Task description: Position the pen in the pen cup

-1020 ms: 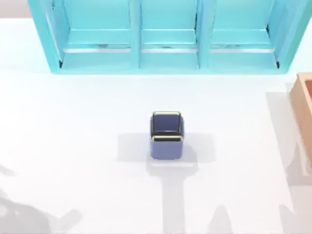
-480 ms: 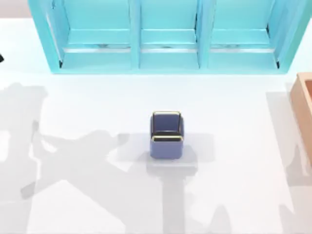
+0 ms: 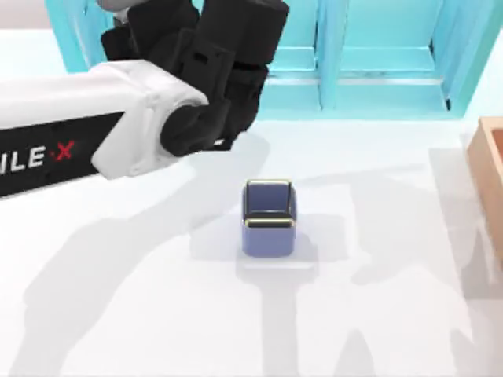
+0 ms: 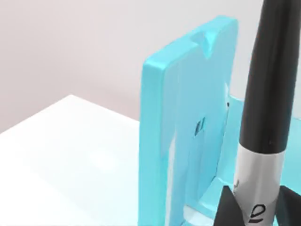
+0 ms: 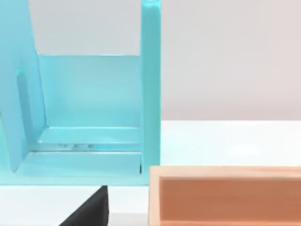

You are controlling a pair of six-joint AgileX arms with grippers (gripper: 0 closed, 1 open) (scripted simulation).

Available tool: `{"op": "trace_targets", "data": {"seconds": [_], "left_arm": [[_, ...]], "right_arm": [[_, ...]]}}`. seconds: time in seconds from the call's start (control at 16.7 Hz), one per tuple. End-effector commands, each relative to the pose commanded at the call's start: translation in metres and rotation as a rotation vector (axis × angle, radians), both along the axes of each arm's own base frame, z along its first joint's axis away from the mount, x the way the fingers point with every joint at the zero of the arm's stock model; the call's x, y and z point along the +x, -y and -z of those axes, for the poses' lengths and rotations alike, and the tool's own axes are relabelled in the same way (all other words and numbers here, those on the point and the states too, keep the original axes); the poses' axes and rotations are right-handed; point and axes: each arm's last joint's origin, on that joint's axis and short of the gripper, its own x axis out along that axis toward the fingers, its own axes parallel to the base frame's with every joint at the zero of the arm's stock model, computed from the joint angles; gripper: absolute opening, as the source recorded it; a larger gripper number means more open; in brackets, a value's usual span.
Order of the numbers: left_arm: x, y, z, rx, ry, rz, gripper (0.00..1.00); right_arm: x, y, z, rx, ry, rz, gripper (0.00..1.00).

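The pen [image 4: 265, 136] is showing close up in the left wrist view: a black tapered end running up and away from the camera, a silvery-grey shaft below it carrying a small dark mark, and the whole stick standing nearly upright with a slight tilt. Dark finger [image 4: 225, 209] shapes are sitting on both sides of the shaft, so the left hand [image 4: 254, 214] is gripping the pen. In the top view the left arm [image 3: 118, 126] is reaching in from the counter's left side, its black wrist lying over the left part of the turquoise shelf [image 3: 377, 71] and up-left of the cup [image 3: 269, 217], well apart from it.

The cup is standing near the middle of the white counter [image 3: 118, 298], square with rounded corners, blue-violet, with a thin gold-cream rim and a dark inside. A wooden box [image 3: 489, 181] is sitting at the counter's right edge, and in the right wrist view it is lying just in front of the shelf.

Half a second ago the top view was showing just the arm's shadow across the counter; now the arm itself is covering the upper left. The cup is sitting where it was.

For the right hand, I cannot tell whether it is open or closed
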Motion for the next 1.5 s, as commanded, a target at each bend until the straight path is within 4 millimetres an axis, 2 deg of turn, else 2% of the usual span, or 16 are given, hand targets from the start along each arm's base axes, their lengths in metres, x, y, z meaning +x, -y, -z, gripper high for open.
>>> {"op": "trace_targets", "data": {"seconds": [0.12,0.24,0.42,0.54,0.72,0.78,0.9,1.08,1.32,1.5], "left_arm": [[-0.030,0.056,0.008,0.030,0.078,0.018,0.00],[-0.062,0.098,0.020,0.056,0.125,0.039,0.00],[-0.099,0.132,0.040,0.095,0.153,0.067,0.00],[-0.108,0.140,0.047,0.109,0.155,0.079,0.00],[-0.108,0.140,0.047,0.109,0.155,0.079,0.00],[-0.098,0.152,0.060,-0.073,0.229,0.092,0.00],[-0.098,0.151,0.058,-0.073,0.231,0.089,0.00],[-0.100,0.149,0.052,-0.034,0.215,0.085,0.00],[-0.104,0.141,0.055,0.097,0.156,0.086,0.00],[-0.104,0.138,0.049,0.109,0.155,0.079,0.00]], "right_arm": [[0.000,0.000,0.000,0.000,0.000,0.000,1.00],[0.000,0.000,0.000,0.000,0.000,0.000,1.00],[0.000,0.000,0.000,0.000,0.000,0.000,1.00],[0.000,0.000,0.000,0.000,0.000,0.000,1.00],[0.000,0.000,0.000,0.000,0.000,0.000,1.00],[0.000,0.000,0.000,0.000,0.000,0.000,1.00],[0.000,0.000,0.000,0.000,0.000,0.000,1.00],[0.000,0.000,0.000,0.000,0.000,0.000,1.00],[0.000,0.000,0.000,0.000,0.000,0.000,1.00],[0.000,0.000,0.000,0.000,0.000,0.000,1.00]]}}
